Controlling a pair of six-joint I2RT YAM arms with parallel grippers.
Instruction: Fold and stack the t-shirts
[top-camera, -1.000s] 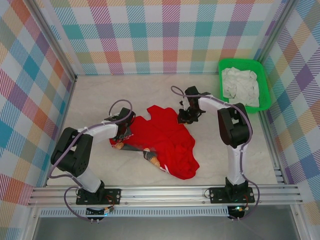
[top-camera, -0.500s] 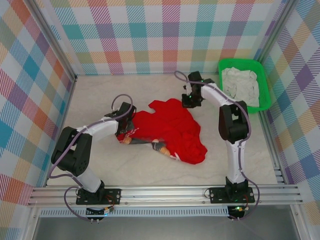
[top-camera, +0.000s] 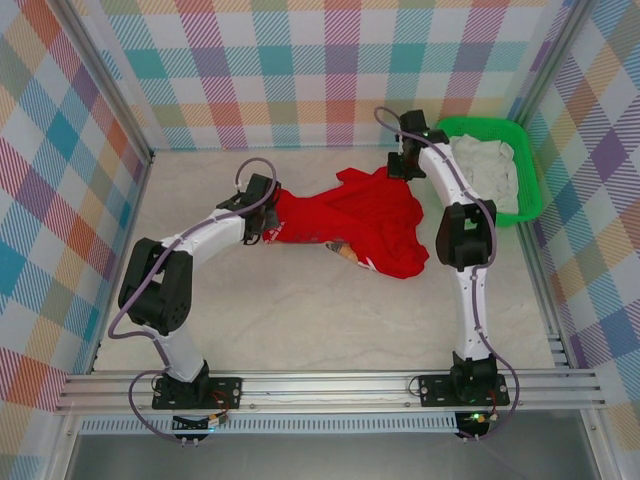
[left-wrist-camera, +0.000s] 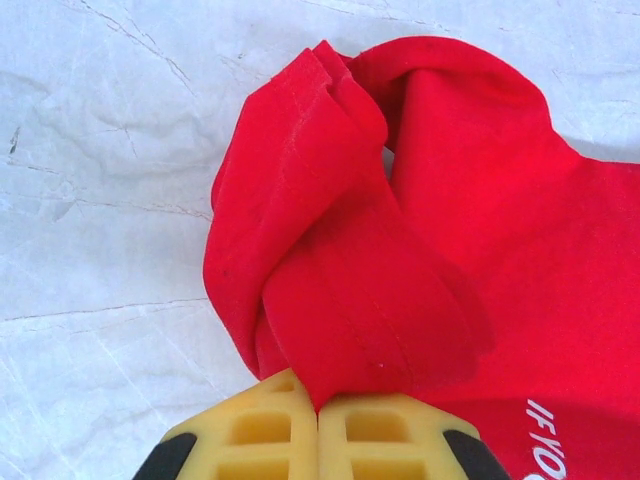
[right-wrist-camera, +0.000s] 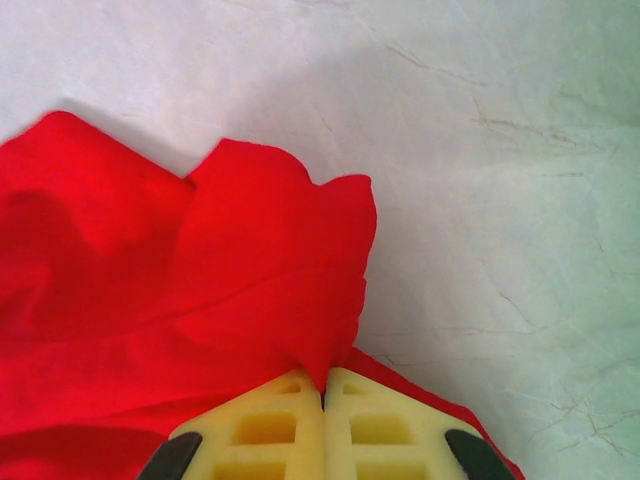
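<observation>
Overhead, plaid walls (top-camera: 300, 70) ring a seemingly marbled table (top-camera: 300, 330) bearing the t-shirt (top-camera: 365, 215).

One red t-shirt (top-camera: 375, 215), one green basket (top-camera: 481, 123), one white cloth heap (top-camera: 485, 170)

– Where does the red t-shirt (top-camera: 370, 215) lie now?
– Farther back and more to the right than a second ago. Its near lobe no longer hangs toward the near edge of the table (top-camera: 300, 320).
– And the arms?
– The right gripper (top-camera: 398, 170) has travelled from mid-table to the far side, just beside the green basket (top-camera: 483, 124), with its arm stretched out long. The left gripper (top-camera: 270, 228) has followed, farther and to the right.
– The cloth's shape?
– More bunched: it now covers less of the table.
</observation>
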